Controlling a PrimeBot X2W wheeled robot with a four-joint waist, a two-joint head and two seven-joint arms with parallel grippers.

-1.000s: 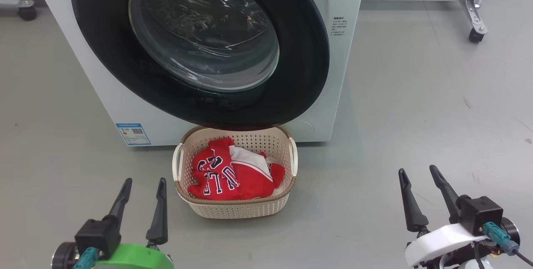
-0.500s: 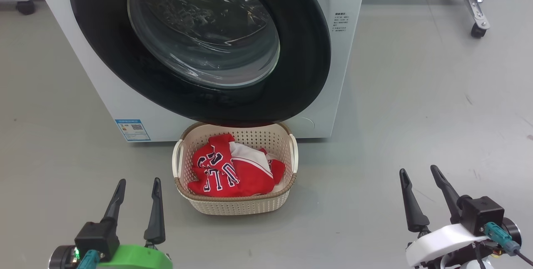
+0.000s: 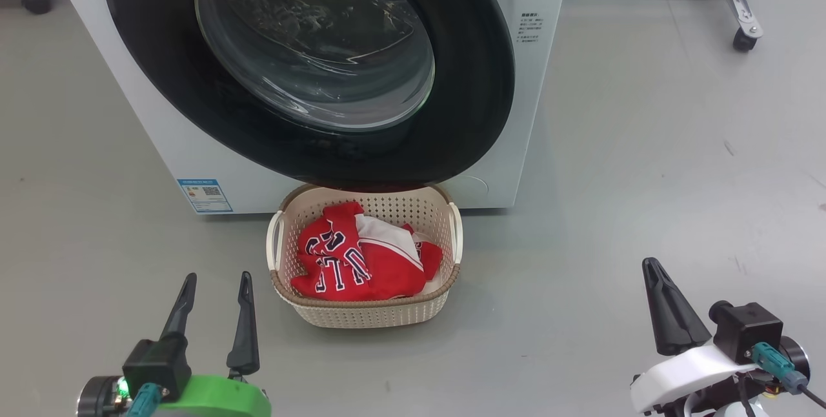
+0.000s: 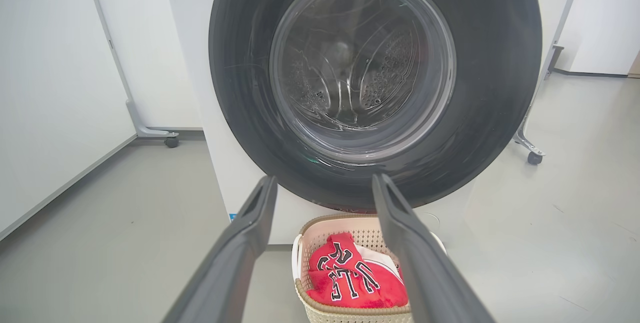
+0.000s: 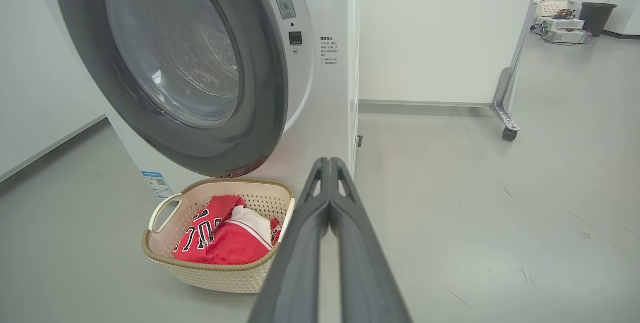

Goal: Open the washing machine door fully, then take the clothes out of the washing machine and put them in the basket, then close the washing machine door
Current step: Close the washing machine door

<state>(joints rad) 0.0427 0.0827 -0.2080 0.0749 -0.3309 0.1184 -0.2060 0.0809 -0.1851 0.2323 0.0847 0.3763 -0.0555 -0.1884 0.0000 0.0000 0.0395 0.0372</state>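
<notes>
Clothes (image 3: 364, 262) are lying heaped in the basket (image 3: 368, 315), red with white panels and dark lettering. The basket is sitting on the floor (image 3: 581, 210) just in front of the washing machine (image 3: 161, 139), tucked partly under the lower edge of the door (image 3: 471, 81). That door is looking ajar, a little off the machine's front. In the right wrist view its black rim is standing off the white panel, and through it, in the left wrist view, the steel drum (image 4: 395, 63) is showing no fabric that I can make out. What is changing is the right gripper (image 3: 652, 268): half a second ago its two fingers were standing apart, and now they are pressing together into a single point, closing on nothing, hanging over bare floor well to the right of the basket. Nothing else is moving among the things; the slight shift in the head view is looking like the camera's own. Judging from this, only closing the door is appearing left to do, and the closing fingers are reading as an arm getting ready to work on the door rather than starting a new grasp. The left gripper (image 3: 218, 276) is hovering low near the basket's left side with its fingers spread wide — holding nothing, touching nothing.
</notes>
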